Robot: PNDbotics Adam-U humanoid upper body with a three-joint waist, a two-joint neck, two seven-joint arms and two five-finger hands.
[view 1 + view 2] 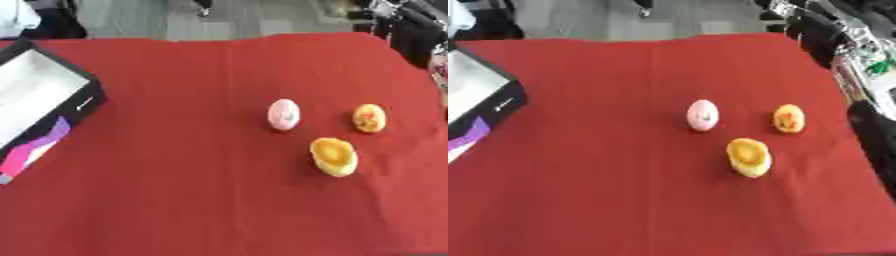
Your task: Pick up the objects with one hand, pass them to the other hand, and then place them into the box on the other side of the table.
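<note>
A table covered with a red cloth [175, 190] fills nearly the whole picture, seen from above. Beyond its far edge runs a strip of grey floor.

The robot's right arm [875, 135] shows in both eye views, as a black shape along the right edge beside the table's right side. Its hand is only partly in sight, so I cannot tell how the fingers are set. The left arm and left hand appear in neither view.

Nearest that right edge, 3 small objects lie on the cloth, right of centre, close together but apart from each other. The rightmost is a small orange, rounded object [369, 118] with faint reddish marks. To its left, near but not touching, lies a pale pink egg-shaped object [283, 114] with a small dark mark on it. In front of the gap between these 2, closer to the robot, lies a larger yellow-orange object [333, 156], oval, with a deeper orange hollow or patch on top.

Well apart from them, at the table's left edge, sits an open box [87, 102] with black walls and a white inside, cut off by the picture's left border. Its near side shows purple and pink patches. Nothing can be made out inside it.
</note>
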